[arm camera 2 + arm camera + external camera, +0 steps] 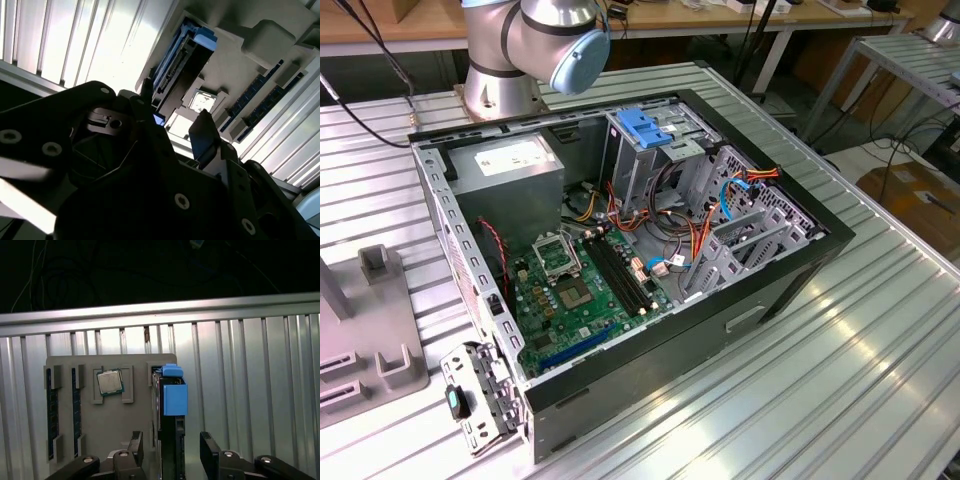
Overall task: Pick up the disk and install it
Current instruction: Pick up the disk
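- the table (840, 380) under the grey holder block (110, 425) is ribbed aluminium, long bright slats with dark grooves between them.
- the open computer case (670, 370) lies on its side, off to the exterior view's right of the holder block: black sheet-metal walls, a green circuit board, a plain grey metal box, bundled orange and blue cables.
- my arm (535, 35) shows in the exterior view as a smooth silver joint with a pale blue cap, beyond the case from the holder block.
- the holder block is matte grey plastic, flat, cut with square-edged pockets and raised lugs.
- my pincer (171, 440) is black and angular with round bolt heads; its fingers (209, 450) are partly open, one on each side of the disk, a gap showing on both sides.
- the disk (174, 400) stands on edge in a slot of the holder block, a thin dark slab with a glossy blue plastic frame.
- two dark memory sticks (50, 410) sit upright in narrow slots at the block's far side from the disk.
- a square metal-topped processor chip (110, 382) lies flat in a pocket between them and the disk.
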Motion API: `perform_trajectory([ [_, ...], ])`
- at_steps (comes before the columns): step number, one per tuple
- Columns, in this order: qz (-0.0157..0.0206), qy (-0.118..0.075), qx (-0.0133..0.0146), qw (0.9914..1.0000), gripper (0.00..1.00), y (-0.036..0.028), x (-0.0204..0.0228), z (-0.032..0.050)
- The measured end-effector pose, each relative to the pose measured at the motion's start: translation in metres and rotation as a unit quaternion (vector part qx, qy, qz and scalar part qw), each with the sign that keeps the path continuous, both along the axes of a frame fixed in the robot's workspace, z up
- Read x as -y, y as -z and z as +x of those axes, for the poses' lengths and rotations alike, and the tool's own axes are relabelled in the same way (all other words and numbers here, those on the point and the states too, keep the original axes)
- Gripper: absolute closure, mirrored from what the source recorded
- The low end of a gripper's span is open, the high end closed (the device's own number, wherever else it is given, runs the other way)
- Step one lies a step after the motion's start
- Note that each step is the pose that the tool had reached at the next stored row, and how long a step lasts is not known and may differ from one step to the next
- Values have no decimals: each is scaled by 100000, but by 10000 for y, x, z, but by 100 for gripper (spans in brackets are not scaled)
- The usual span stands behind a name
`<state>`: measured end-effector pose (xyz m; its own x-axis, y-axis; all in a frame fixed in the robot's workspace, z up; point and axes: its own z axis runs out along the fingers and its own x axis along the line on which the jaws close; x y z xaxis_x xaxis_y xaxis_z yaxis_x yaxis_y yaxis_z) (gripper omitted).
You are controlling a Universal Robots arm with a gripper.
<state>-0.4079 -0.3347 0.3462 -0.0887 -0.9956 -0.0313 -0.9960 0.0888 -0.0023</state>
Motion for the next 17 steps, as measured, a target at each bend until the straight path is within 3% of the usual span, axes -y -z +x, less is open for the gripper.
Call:
perform_trajectory([
  [1, -1, -2, 1, 100000, 46, 0, 0, 0],
  [2, -1, 1, -2, 100000, 40, 0, 0, 0],
  [5, 18, 0, 24, 100000, 40, 11, 0, 0],
  [8, 10, -196, 7, 100000, 40, 102, 0, 0],
  [17, -95, -2591, 1, 99966, 40, 227, -2, 0],
])
